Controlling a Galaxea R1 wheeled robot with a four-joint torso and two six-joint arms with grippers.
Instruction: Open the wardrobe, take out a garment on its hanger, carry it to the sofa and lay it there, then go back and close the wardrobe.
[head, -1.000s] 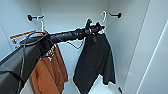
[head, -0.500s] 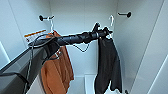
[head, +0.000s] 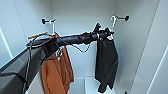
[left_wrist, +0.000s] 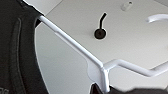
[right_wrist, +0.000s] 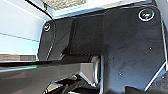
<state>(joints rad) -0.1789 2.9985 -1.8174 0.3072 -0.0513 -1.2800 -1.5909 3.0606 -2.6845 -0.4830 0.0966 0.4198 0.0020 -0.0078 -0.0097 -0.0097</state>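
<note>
I look into the open wardrobe (head: 82, 17), with its white back and side walls in the head view. The black garment (head: 106, 62) hangs at the right on the white hanger (left_wrist: 75, 46). The hanger's hook (head: 113, 20) sits by the free end of a black peg (head: 122, 18). In the left wrist view the hook (left_wrist: 157, 18) shows apart from a black peg (left_wrist: 100, 32). My left arm reaches across from the left. My left gripper (head: 105, 33) is shut on the hanger's neck just above the garment's collar. The sofa is out of view.
A rust-orange top (head: 56, 70) hangs from the left peg (head: 46, 21), right beside my left forearm. The wardrobe's right door (head: 155, 62) stands open at the right edge. A white shelf or box (head: 92, 83) lies at the wardrobe's bottom.
The black garment has turned from spread wide to narrower and hangs further right. My left arm has stretched further right with it. The head view has shifted a little.
</note>
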